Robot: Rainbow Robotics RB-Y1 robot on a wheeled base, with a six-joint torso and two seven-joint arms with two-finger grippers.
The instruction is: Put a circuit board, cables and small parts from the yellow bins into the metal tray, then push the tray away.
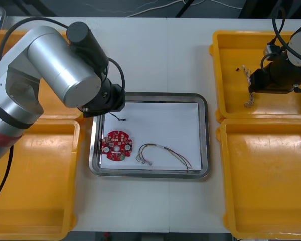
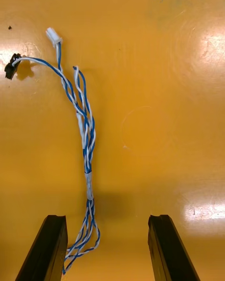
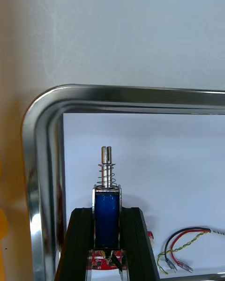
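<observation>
My left gripper (image 1: 109, 106) hovers over the metal tray's (image 1: 149, 96) far left corner, shut on a small metal part (image 3: 107, 205) with a blue body, a spring and a pin; a thin black lead (image 1: 118, 118) hangs from it. A round red circuit board (image 1: 117, 145) and a red and yellow cable (image 1: 164, 153) lie on the tray's white inside. My right gripper (image 2: 107, 248) stands open low over the far right yellow bin (image 1: 230, 50). The twisted blue and white cable (image 2: 85, 136) lies on the bin floor, its near end between the fingers, close to one finger (image 2: 47, 248).
Two yellow bins flank the tray on each side; the near left bin (image 1: 35, 175) and near right bin (image 1: 266, 181) look bare. A tiny dark piece (image 1: 238, 69) lies in the far right bin. My left arm's silver body covers much of the far left bin.
</observation>
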